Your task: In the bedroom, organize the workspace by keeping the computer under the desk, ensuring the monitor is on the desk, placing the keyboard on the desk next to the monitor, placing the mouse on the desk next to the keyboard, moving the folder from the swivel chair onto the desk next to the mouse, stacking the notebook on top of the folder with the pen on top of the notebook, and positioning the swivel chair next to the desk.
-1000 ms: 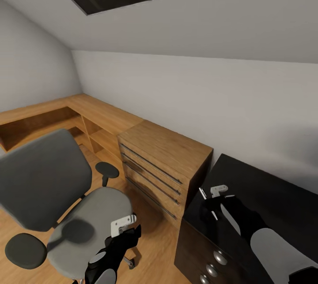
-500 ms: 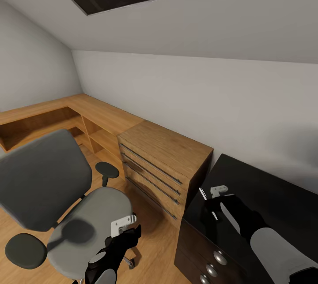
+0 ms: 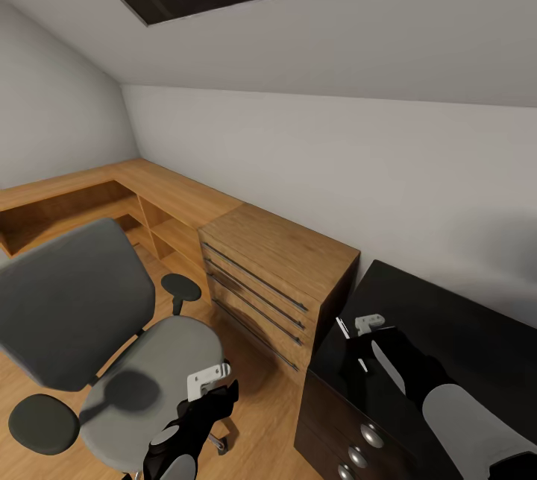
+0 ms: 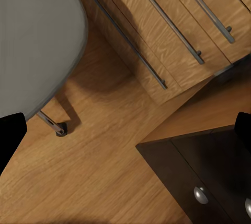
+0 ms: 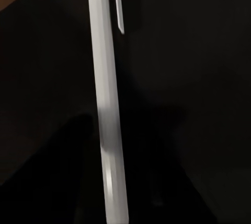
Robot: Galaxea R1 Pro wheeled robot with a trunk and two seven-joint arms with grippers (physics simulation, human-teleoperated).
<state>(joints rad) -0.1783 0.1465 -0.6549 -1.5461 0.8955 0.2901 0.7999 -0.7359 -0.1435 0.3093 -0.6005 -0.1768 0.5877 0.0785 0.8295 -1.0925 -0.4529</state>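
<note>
Over the desk [image 3: 477, 331] the right gripper [image 3: 356, 342] grips the pen [image 5: 107, 130]; left gripper's [image 3: 212, 383] opening unclear

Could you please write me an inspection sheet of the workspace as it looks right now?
Surface: desk, black top, drawers with round silver knobs below.
Job's things: pen, slim pale stick just above the desk top; swivel chair, grey, on the wood floor left of the dresser, apart from the desk, nothing on the visible seat.
Clutter: nothing seen.
Grippers: right gripper over the desk's near corner, apparently shut on the pen; left gripper open, hanging beside the chair seat.
Cables: nothing seen.
Surroundings: light wood dresser against the desk's end; low wood shelf unit; sloped pale walls.
</note>
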